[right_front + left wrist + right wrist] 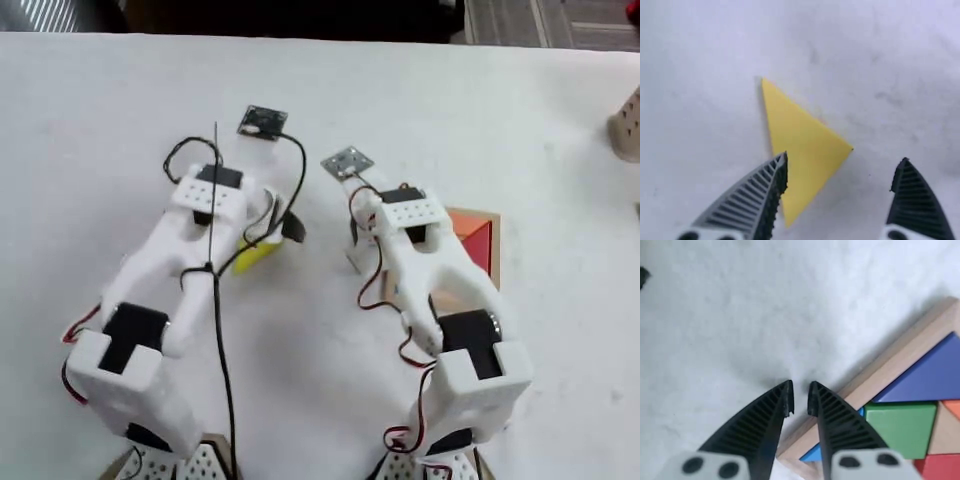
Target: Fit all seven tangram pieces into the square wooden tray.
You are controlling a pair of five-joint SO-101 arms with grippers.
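A yellow triangle (pixel 802 145) lies flat on the white table. My left gripper (pixel 842 160) hangs open above it, one finger (pixel 765 195) over the triangle's near corner, the other finger (pixel 912 195) off to its side. From above, the yellow triangle (pixel 258 252) peeks out under the left arm. The square wooden tray (pixel 890 365) holds a purple-blue triangle (pixel 935 375), a green square (pixel 900 422), blue, red and orange pieces, and one bare wooden patch (pixel 942 432). My right gripper (pixel 800 390) is shut and empty, just outside the tray's rim near a corner. The right arm covers much of the tray (pixel 496 250).
Black and red cables run along both arms (pixel 215 290). A beige perforated object (pixel 628 125) stands at the table's right edge. White tabletop stretches beyond both arms toward the far edge (pixel 320 35).
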